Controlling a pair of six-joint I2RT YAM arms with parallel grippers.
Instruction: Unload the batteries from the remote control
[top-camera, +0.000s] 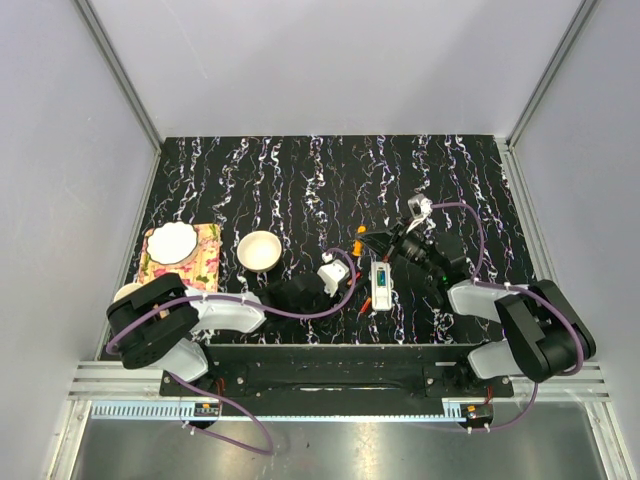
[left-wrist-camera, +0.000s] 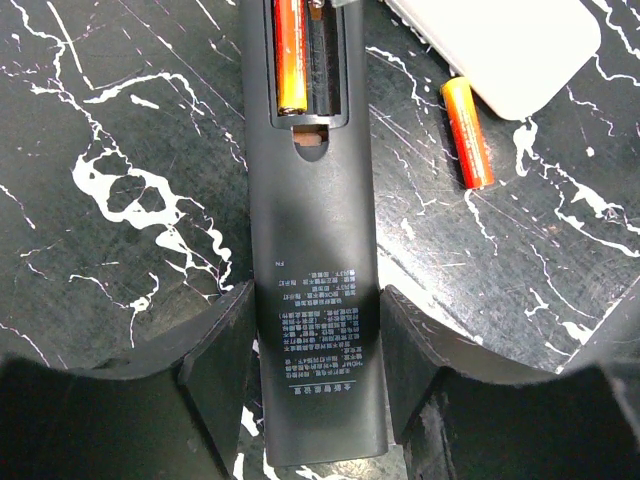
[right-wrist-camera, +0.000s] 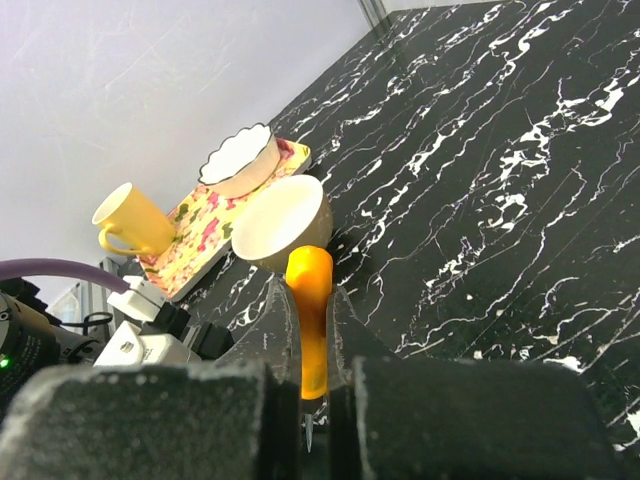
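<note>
The left gripper (left-wrist-camera: 320, 380) clamps a black handset (left-wrist-camera: 315, 230). The white remote control (top-camera: 381, 304) lies by the near edge, its long axis pointing toward the far edge, just nearward of the right gripper (right-wrist-camera: 310, 340). That gripper is the closer one and pinches an orange stick (right-wrist-camera: 309, 290). One battery sits in the handset's slot, the other on the table.
</note>
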